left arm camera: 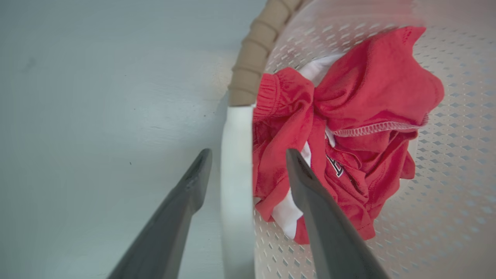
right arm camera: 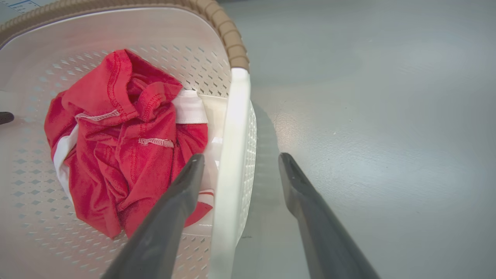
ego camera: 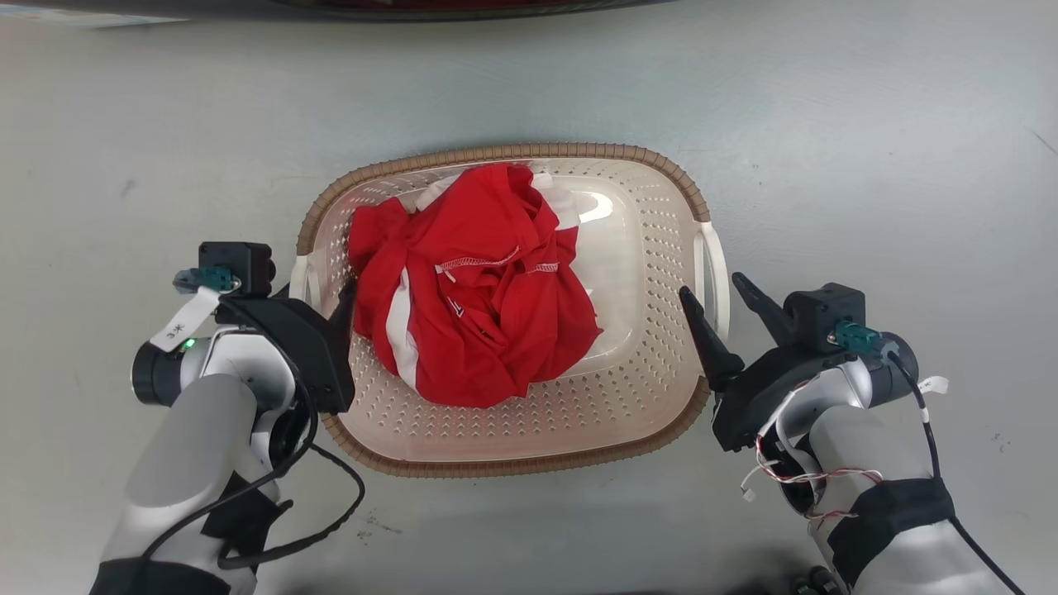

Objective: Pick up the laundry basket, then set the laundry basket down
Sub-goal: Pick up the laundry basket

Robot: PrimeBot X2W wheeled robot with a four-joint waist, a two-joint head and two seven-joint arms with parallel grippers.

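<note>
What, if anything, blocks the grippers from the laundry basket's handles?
Nothing visible. On the laundry basket, the open left gripper straddles the left handle, the open right gripper the right handle; the red garment lies inside.

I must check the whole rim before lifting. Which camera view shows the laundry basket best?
The head view: the whole laundry basket, rim and both handles. The left wrist view shows one white handle inside the open left gripper, plus some wall; the right wrist view, the other handle.

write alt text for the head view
A cream laundry basket holding crumpled red-and-white clothing, seen from above against a grey floor. The left tool and right tool, both open, each straddle one of its white side handles.
</note>
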